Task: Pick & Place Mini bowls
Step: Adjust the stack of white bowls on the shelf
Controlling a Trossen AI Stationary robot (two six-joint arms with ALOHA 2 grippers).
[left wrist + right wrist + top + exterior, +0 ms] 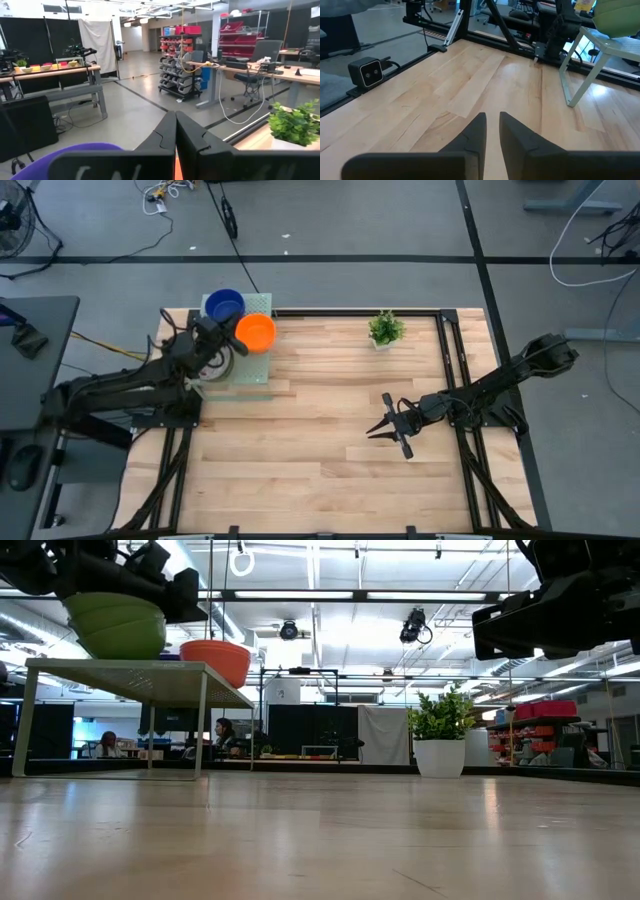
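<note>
- the desk (320, 430) was a light wooden top with dark rails along its edges, seen from above.
- a small pale green rack (255, 375) stood at the far left corner of the desk; in the low view it showed as a thin raised shelf on slim legs (120, 675).
- a dark blue mini bowl (224, 305) sat at the far end of the rack, and an orange mini bowl (255, 332) sat just beside it, toward the desk's middle.
- in the low view a light green mini bowl (118, 625) sat on the shelf under the left arm, with the orange one (216, 658) next to it.
- the left tool (222, 350) hung over the rack, close to the orange and blue bowls; in its wrist view its two dark fingers (165, 137) met tip to tip, closed on nothing, with the blue bowl's rim (65, 155) low beside them.
- the right tool (383, 427) hovered over bare wood right of the desk's middle, well apart from the rack; its fingers (477, 132) stood slightly apart with a narrow gap, holding nothing.
- a small potted plant (385, 330) in a white pot stood near the far edge, between the rack and the right arm.
</note>
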